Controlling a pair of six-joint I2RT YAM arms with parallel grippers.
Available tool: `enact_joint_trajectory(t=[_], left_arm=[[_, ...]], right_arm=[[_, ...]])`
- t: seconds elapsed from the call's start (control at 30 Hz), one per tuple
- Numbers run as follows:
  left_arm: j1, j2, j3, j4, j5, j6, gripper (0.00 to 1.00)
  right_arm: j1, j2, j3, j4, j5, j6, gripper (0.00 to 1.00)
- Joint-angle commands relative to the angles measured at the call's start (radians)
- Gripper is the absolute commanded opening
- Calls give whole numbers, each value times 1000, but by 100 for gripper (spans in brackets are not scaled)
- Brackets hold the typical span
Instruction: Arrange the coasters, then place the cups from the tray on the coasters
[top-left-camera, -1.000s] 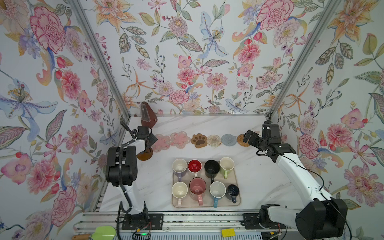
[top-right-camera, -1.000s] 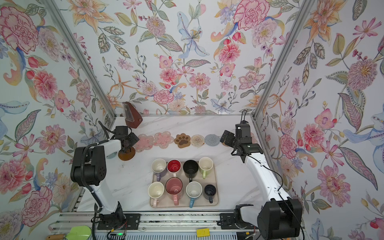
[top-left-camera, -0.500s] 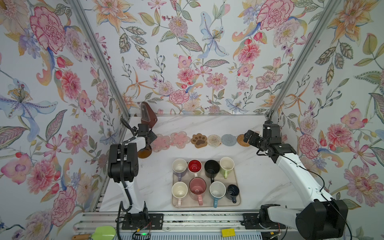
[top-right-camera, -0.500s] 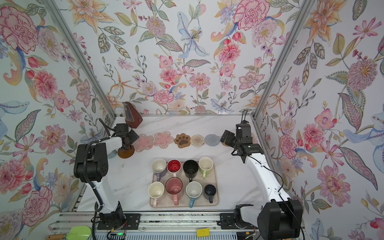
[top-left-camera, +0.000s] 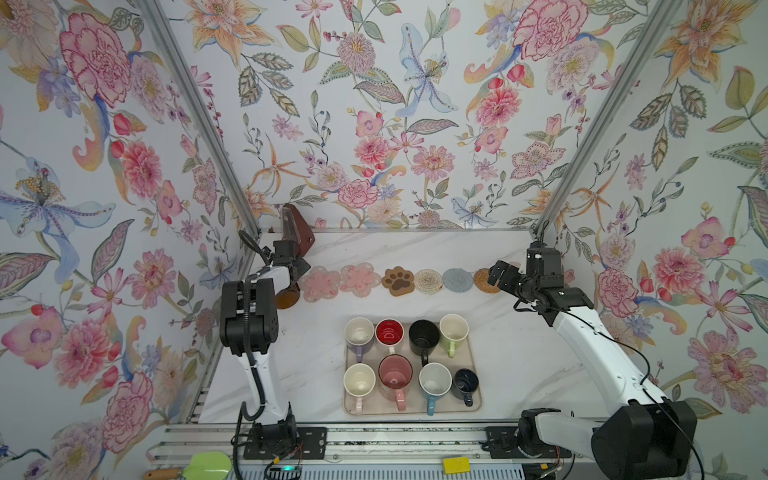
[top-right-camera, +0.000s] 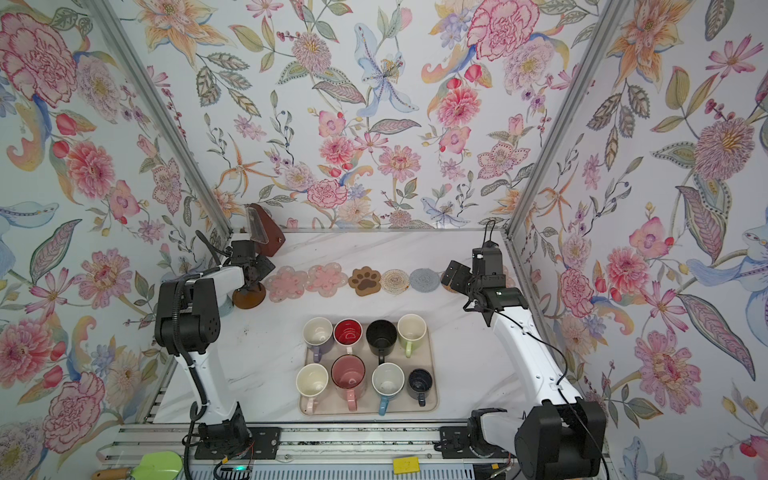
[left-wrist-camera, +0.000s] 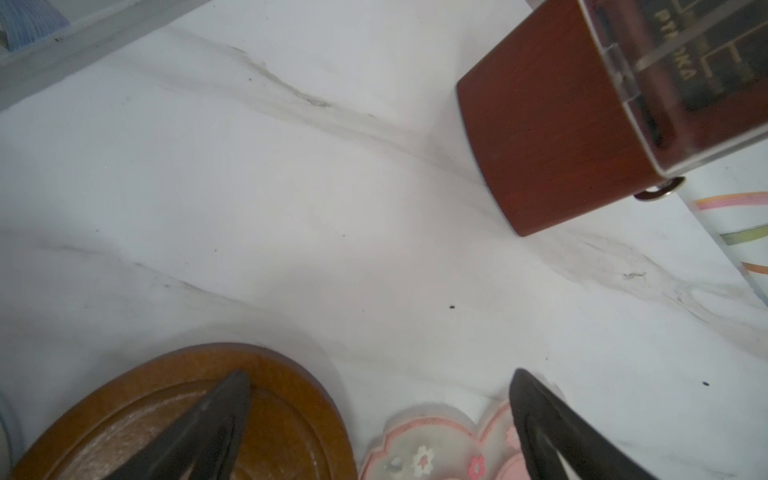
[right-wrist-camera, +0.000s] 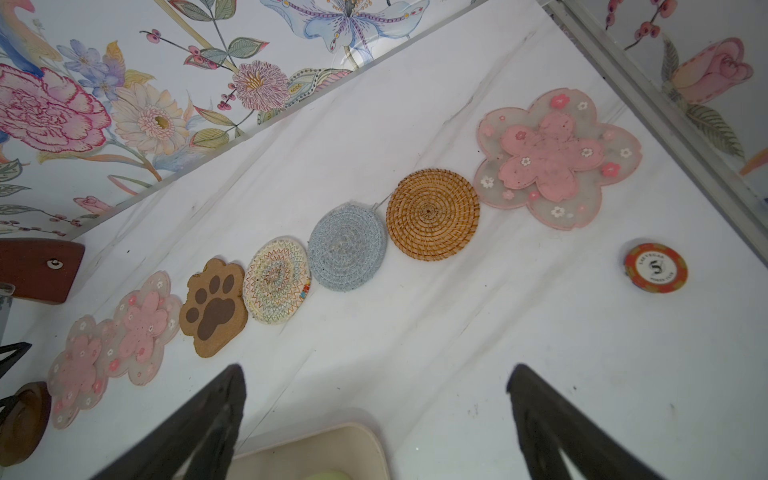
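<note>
**Q:** Where are the coasters (top-left-camera: 398, 281)?
**A:** They are lined across the back of the marble bench (top-left-camera: 415, 253). A pale blue disc is at the left end, next to the brown disc, and a pink flower (right-wrist-camera: 557, 158) at the right.
**Q:** And the cups (top-left-camera: 395, 372)?
**A:** All eight stand on the beige tray (top-left-camera: 415, 409), nearer the front.
**Q:** The grippers?
**A:** The left gripper (left-wrist-camera: 380, 374) hangs over the brown disc. The right gripper (right-wrist-camera: 376, 368) is by the rattan coaster (right-wrist-camera: 432, 214). Both are spread wide, holding nothing.

Robot lab booth; floral wallpaper panels (top-left-camera: 374, 104)
</note>
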Motion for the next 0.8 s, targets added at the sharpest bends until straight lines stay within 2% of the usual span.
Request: enact_joint_trajectory(t=[0.0,0.5,0.77], left_arm=[[14,47,37,-64,-23,17,99],[24,113,139,-74,16,23,99],[22,30,130,-49,75,36,99]], right_arm=[[-7,-25,3,-29,17,-8,99],[-8,-26,4,-36,21,-4,99],[-11,-30,7,-39,-5,-21,99]])
